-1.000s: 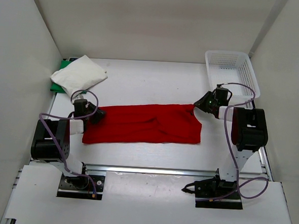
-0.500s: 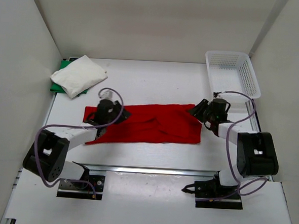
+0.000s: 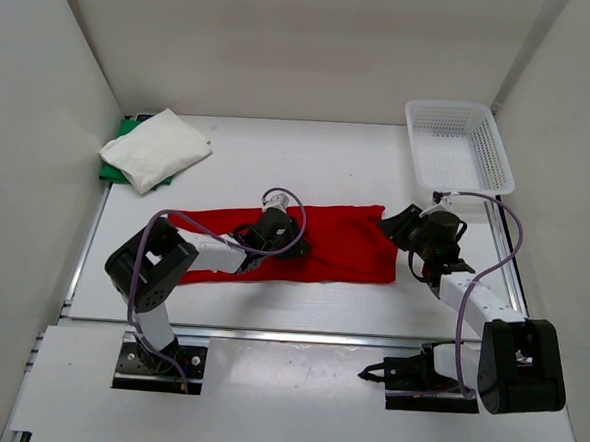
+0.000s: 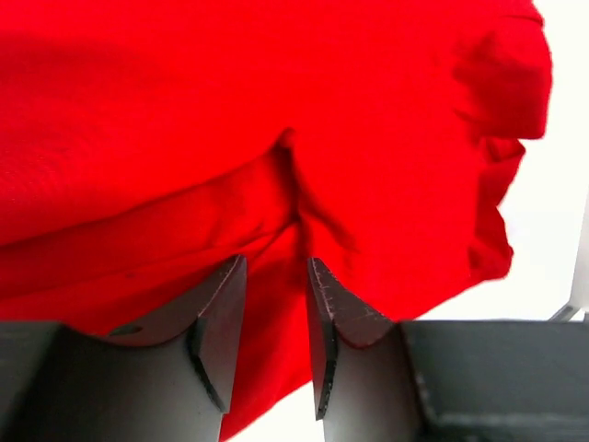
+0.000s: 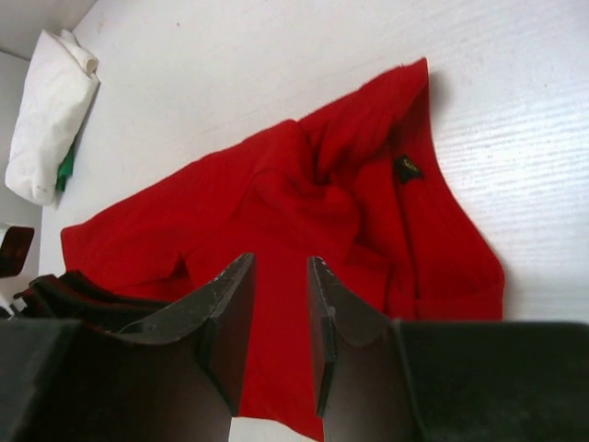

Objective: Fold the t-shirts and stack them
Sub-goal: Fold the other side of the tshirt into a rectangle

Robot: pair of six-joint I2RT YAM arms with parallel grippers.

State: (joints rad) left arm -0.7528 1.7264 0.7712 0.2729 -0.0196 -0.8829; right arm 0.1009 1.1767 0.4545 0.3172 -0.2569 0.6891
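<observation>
Left pincer (image 4: 276, 265) over red t-shirt (image 4: 368, 138), basket (image 3: 458, 141) apart

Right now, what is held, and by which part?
Right gripper: nothing, jaws apart above the red t-shirt. Left gripper: over its middle; a hold cannot be told.

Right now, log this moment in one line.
red shirt: spread mid-table | left fingers: parted, over its middle | right fingers: parted, at its right end | white shirt: on green shirt, far left
</observation>
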